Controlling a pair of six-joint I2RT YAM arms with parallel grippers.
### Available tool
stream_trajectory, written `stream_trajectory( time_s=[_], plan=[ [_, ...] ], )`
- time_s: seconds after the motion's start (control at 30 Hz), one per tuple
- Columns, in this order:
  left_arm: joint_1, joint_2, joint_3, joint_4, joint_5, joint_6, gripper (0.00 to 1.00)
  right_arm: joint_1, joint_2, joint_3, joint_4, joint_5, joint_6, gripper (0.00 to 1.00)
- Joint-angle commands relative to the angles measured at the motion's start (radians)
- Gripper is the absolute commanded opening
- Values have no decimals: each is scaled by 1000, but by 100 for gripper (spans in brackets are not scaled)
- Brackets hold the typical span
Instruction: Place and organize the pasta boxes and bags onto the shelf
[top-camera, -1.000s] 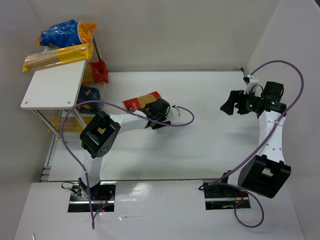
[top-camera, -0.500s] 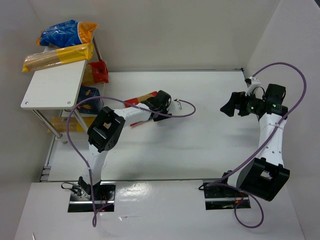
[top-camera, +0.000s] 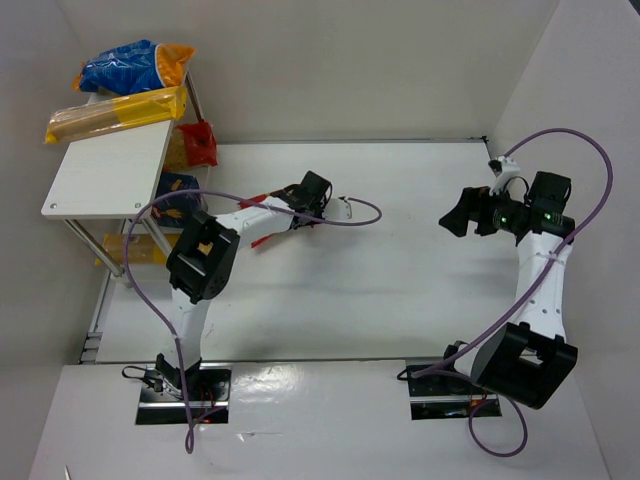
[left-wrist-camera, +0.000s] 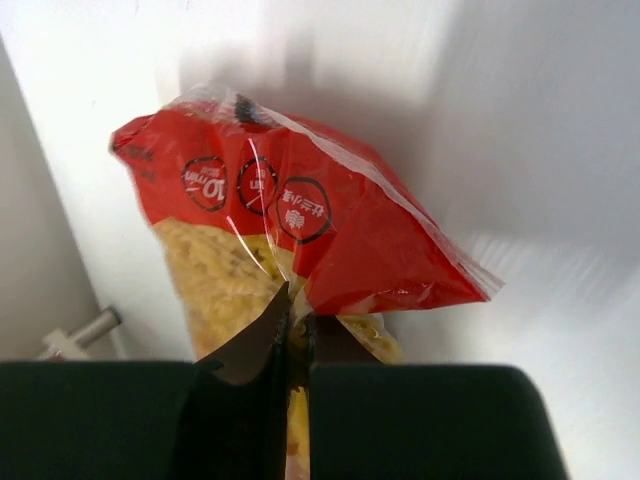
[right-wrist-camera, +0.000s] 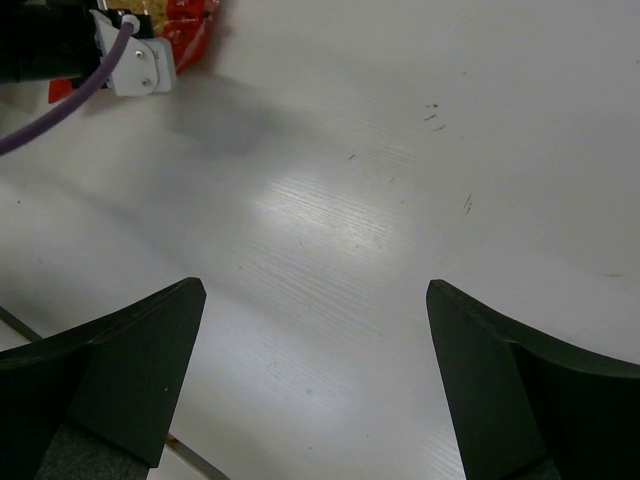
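With your left gripper nearly closed on the red-label bag (a thin, likely slippery pinch), lift it off the counter before swinging toward the shelf.

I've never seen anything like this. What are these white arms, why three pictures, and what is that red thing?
These are two robot arms bolted to a white table. The wide picture looks down from above. The other two come from a small camera on each wrist, so each shows its own fingers. The left gripper is pinched shut on a clear pasta bag with a red label. The right gripper is open and holds nothing. At the left stands a small shelf, with a long yellow bag and a blue-and-orange bag up top.
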Motion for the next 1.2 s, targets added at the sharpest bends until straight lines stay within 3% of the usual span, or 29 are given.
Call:
stream_trajectory(
  time_s=[0.0,0.27,0.5,0.83,0.93,1.17],
  plan=[
    [29,-124,19,-72,-73,107,0,-16,-34,-19,22,-13,-14,100],
    [70,-263,133,-107,-121,250,0,-16,-44,-28,33,-24,-14,100],
    [90,-284,288,-144,-142,297,0,-16,-33,-28,42,-42,-14,100],
    [121,-284,366,-89,-195,327,0,-25,-24,-48,62,-53,-14,100],
    [121,-259,502,-163,-178,264,0,-25,-15,-48,62,-53,-14,100],
    [75,-173,896,-626,-41,17,0,-25,-14,-48,62,-71,-5,100]
  ],
)
